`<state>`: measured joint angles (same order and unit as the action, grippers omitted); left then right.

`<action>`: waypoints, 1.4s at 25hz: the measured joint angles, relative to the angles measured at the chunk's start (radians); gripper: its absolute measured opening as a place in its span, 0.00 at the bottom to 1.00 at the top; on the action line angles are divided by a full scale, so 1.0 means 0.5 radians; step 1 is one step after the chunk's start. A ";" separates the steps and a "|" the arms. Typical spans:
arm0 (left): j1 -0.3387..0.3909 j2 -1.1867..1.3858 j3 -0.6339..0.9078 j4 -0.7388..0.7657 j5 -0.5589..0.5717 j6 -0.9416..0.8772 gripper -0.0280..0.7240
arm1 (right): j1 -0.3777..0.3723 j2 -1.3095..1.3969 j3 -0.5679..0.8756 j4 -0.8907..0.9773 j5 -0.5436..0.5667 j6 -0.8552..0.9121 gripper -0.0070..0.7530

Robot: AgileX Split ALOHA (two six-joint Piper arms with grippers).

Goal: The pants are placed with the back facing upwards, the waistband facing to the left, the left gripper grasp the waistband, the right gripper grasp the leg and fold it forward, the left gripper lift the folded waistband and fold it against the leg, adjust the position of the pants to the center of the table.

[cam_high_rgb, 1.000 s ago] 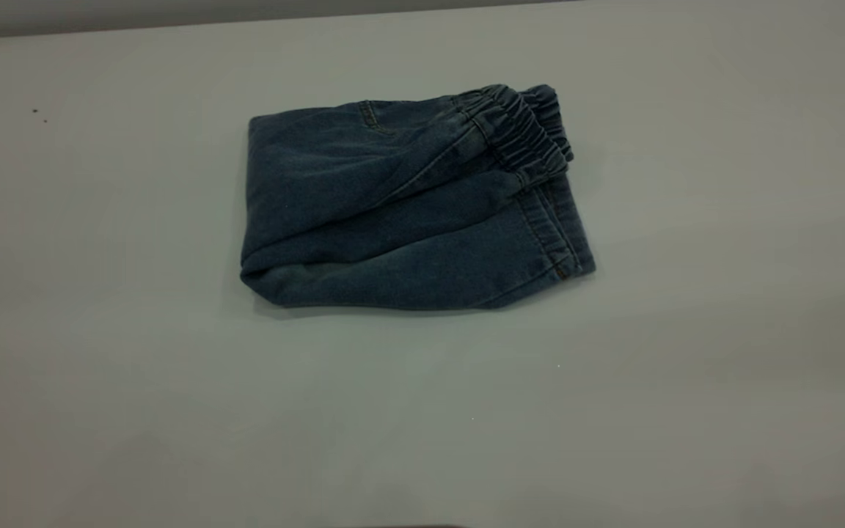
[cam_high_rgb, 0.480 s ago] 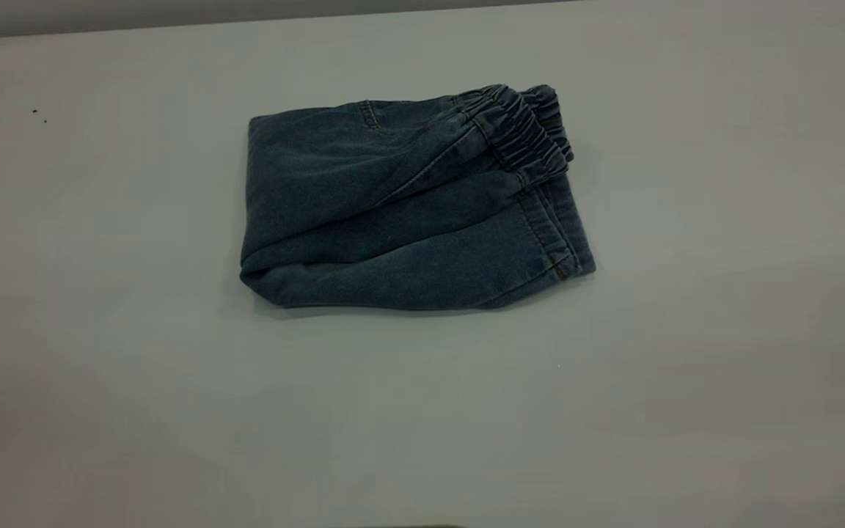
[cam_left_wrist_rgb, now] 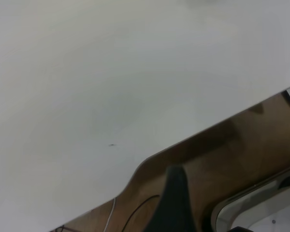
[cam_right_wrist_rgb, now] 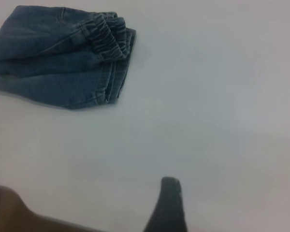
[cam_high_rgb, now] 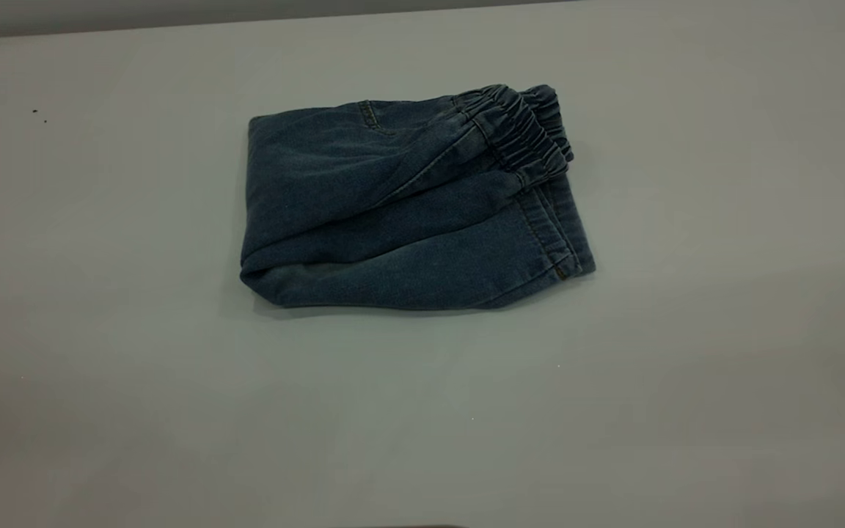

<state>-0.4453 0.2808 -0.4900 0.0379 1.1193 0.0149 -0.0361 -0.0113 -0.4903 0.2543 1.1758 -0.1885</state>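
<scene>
A brown floor (cam_left_wrist_rgb: 241, 145) is seen past the curved edge of the pale tabletop, with a thin white cable (cam_left_wrist_rgb: 109, 215) lying on it. A grey wall (cam_high_rgb: 173, 13) is seen behind.

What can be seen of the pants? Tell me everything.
The pants are short blue washed denim, folded into a compact bundle lying flat on the table, near its middle. The gathered elastic waistband sits on top at the bundle's right end, over the stitched leg hems; the fold is at the left. A pocket seam shows at the far edge. Nothing but the table touches them.
</scene>
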 joint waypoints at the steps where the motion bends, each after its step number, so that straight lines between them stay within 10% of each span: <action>1: 0.000 0.000 0.000 0.000 -0.001 0.002 0.81 | 0.000 0.000 0.000 0.000 0.000 0.000 0.73; 9: 0.026 -0.008 0.000 -0.006 -0.007 0.004 0.81 | 0.000 0.000 0.000 0.000 0.000 0.000 0.73; 21: 0.852 -0.596 0.000 0.000 0.016 0.006 0.81 | -0.077 0.000 0.000 0.002 0.000 0.000 0.73; 35: 0.899 -0.599 0.000 0.000 0.022 0.004 0.81 | -0.083 0.000 0.000 -0.083 -0.023 0.006 0.73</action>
<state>0.0043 -0.0189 -0.4900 0.0377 1.1305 0.0170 -0.0777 -0.0113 -0.4903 0.2126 1.1641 -0.1855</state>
